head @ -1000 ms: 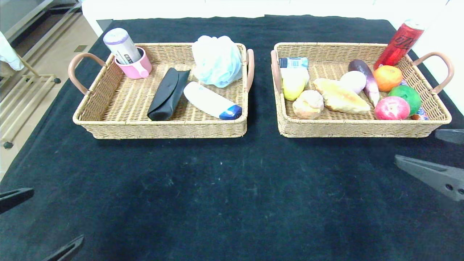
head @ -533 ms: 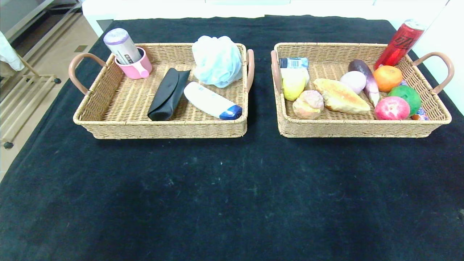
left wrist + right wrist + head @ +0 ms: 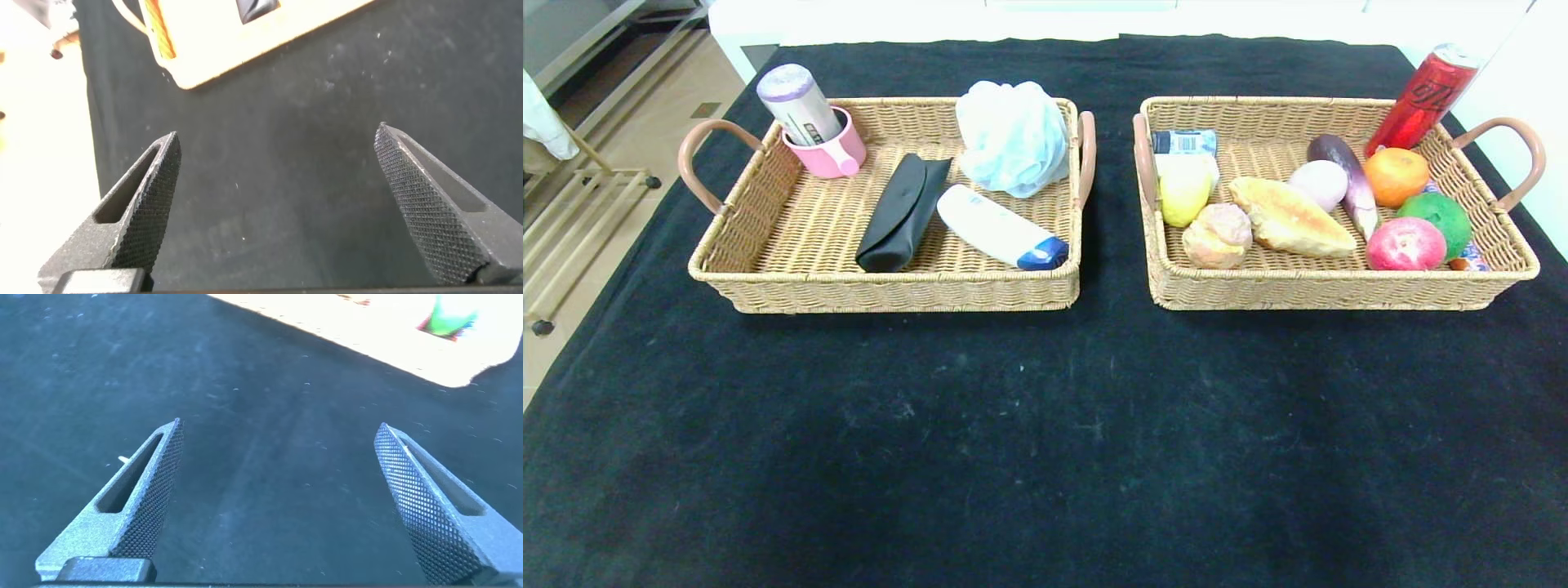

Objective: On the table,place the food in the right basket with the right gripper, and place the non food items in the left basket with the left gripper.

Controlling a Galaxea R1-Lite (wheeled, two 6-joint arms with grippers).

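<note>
The left basket (image 3: 768,282) holds a pink cup (image 3: 829,151) with a tube in it, a black case (image 3: 900,211), a blue bath puff (image 3: 1011,137) and a white bottle (image 3: 996,227). In the right basket (image 3: 1339,290) lie bread (image 3: 1290,219), a bun (image 3: 1217,235), a lemon (image 3: 1183,194), an egg (image 3: 1319,183), an eggplant (image 3: 1352,180), an orange (image 3: 1395,175), a green fruit (image 3: 1441,214), a red apple (image 3: 1405,245) and a red can (image 3: 1421,98). Neither arm shows in the head view. My left gripper (image 3: 278,139) and right gripper (image 3: 279,431) both hang open over bare black cloth, holding nothing.
A black cloth (image 3: 1045,425) covers the table in front of the baskets. A corner of the left basket (image 3: 245,57) shows in the left wrist view, and the right basket's edge (image 3: 384,343) in the right wrist view. Floor and a metal rack (image 3: 572,212) lie beyond the table's left edge.
Both grippers, seen at the lower corners of the head view a second ago, have pulled back out of that view. The baskets and their contents have not moved.
</note>
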